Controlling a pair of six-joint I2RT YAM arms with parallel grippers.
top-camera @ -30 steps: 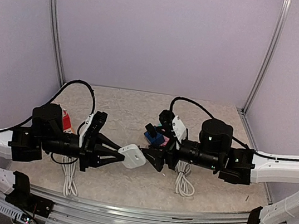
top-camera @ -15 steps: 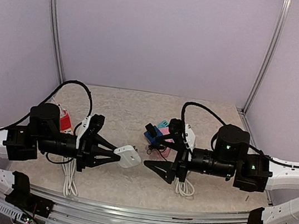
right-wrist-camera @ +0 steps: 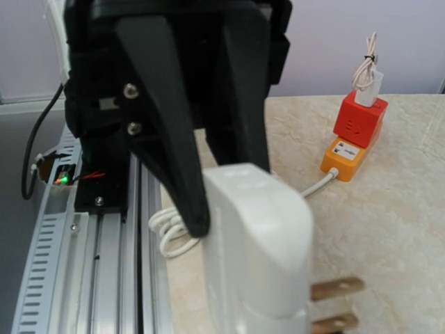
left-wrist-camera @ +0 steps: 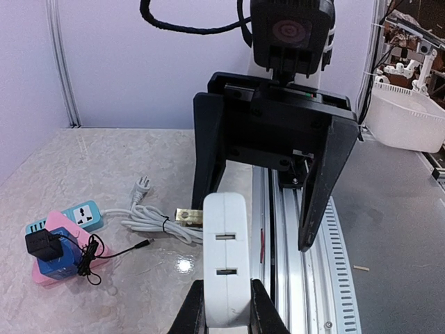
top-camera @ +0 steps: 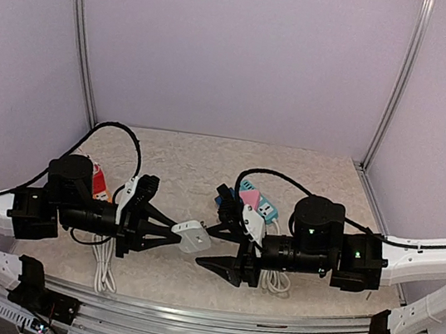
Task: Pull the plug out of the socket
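My left gripper [top-camera: 179, 233] is shut on a white adapter block [top-camera: 193, 236] and holds it above the table's front edge. In the left wrist view the block [left-wrist-camera: 224, 257] stands between my fingers [left-wrist-camera: 192, 313], and its two slots face the camera with nothing in them. Brass prongs [right-wrist-camera: 335, 288] stick out of its side [right-wrist-camera: 257, 257]. My right gripper [top-camera: 206, 246] is open, with one finger above and one below the block's right end, apart from it. Its fingers [left-wrist-camera: 323, 188] flank the block widely.
A pink and blue socket stack with a black charger [top-camera: 233, 202] and a teal power strip [top-camera: 256, 202] lie behind the right gripper. An orange strip with a red cube [top-camera: 100, 183] sits at the left. Coiled white cables [top-camera: 104, 268] [top-camera: 275, 277] lie near the metal front rail [top-camera: 210, 312].
The right gripper pulled back to the right, open, then came back left. Its open fingers now stand around the block's right end. The left gripper kept its hold and barely moved.
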